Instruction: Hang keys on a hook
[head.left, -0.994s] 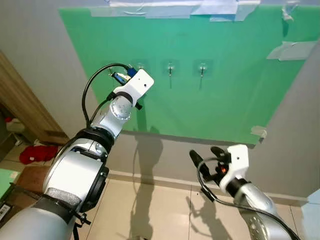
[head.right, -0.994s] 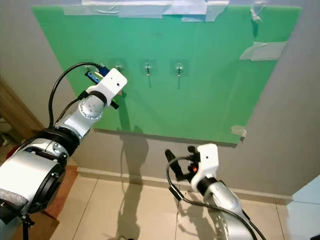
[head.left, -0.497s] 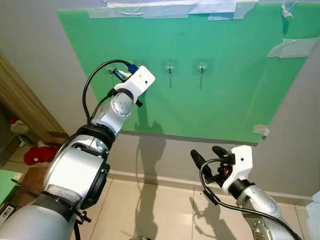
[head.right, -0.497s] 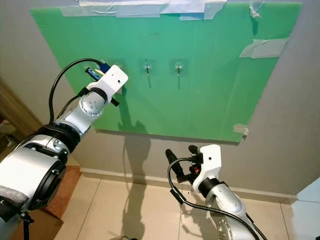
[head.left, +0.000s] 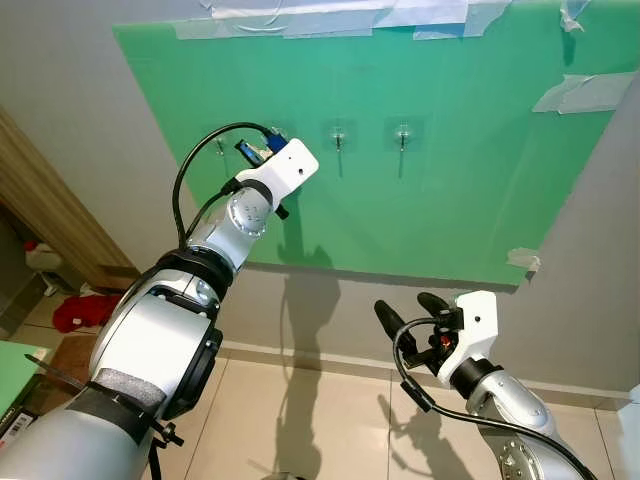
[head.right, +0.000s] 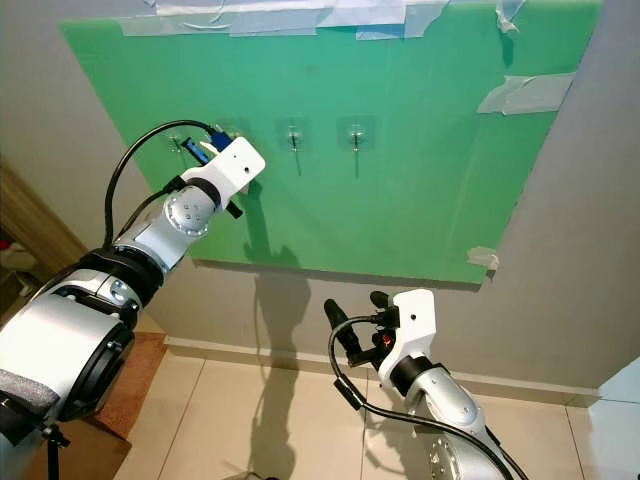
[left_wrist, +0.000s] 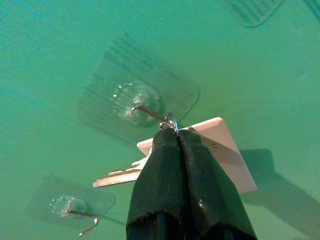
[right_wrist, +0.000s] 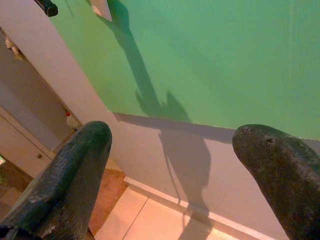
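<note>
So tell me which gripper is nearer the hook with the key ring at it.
Left. The left gripper holds the keys right at that hook; the right gripper hangs open just below the green board.

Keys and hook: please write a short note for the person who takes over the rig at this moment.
Left gripper: shut on the keys, raised at the green board. The key ring is right at the tip of the hook; whether it is already over it cannot be told.
Right gripper: open, held low in front of the wall, holding nothing.
Done: keys carried to the hook.
Left: seat the ring on the hook, open the fingers, draw the arm back. Other hooks on the board are free.
</note>
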